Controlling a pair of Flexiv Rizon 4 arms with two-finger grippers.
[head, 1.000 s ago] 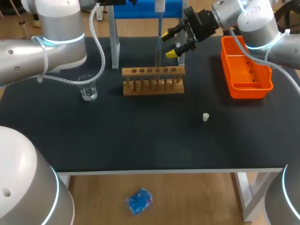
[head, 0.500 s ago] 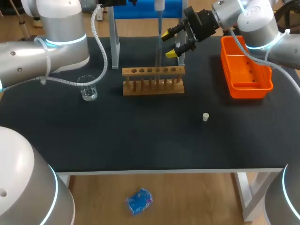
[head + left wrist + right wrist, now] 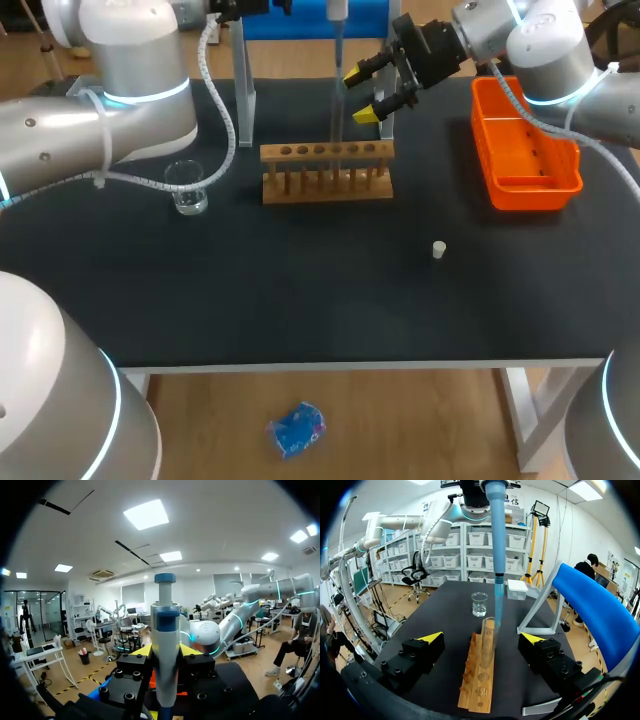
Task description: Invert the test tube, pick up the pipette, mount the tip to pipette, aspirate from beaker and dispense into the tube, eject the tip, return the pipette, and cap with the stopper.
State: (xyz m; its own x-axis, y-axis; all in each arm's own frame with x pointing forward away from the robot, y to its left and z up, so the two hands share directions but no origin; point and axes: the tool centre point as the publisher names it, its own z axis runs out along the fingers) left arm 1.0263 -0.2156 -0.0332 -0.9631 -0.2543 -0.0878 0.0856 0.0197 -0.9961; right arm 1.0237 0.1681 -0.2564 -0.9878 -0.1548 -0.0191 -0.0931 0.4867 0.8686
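Straight ahead of my right gripper (image 3: 371, 93), its fingers spread, the test tube (image 3: 489, 642) upright in the rack (image 3: 327, 170) and the pipette (image 3: 496, 555) coming down to its mouth bar the way. The orange bin (image 3: 525, 150) hems my right side, and the blue stand (image 3: 600, 605) is close beside me. The table's (image 3: 300, 300) front half lies open, with only the small stopper (image 3: 438, 250) on it.

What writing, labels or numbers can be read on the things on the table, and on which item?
None can be read. The pipette, beaker, test tube, wooden rack, orange bin and stopper show no legible words, numbers or signs in any view; any markings on them are too small to make out.
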